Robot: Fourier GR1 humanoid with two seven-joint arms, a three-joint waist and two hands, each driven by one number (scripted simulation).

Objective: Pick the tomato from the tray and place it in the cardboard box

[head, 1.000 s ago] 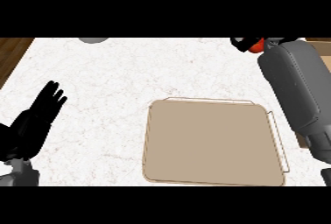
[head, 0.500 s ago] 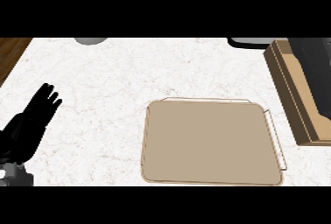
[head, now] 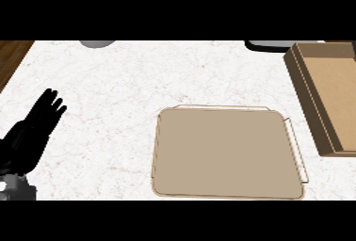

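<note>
A flat beige tray [head: 226, 153] lies on the white marble counter, right of the middle, with nothing on it. The cardboard box [head: 325, 96] stands along the right edge, its brown floor partly showing. No tomato is visible anywhere. My left hand [head: 35, 129] rests at the lower left with straight fingers pointing up, holding nothing. My right hand and forearm are out of the picture.
A grey round object [head: 97, 43] peeks in at the top edge, left of centre. A dark object [head: 268, 45] sits at the top right beside the box. A wooden strip [head: 10, 59] borders the counter at the upper left.
The right forearm and hand, which held the red tomato near the top right one second ago, have left the view. The cardboard box now shows where the arm was.
</note>
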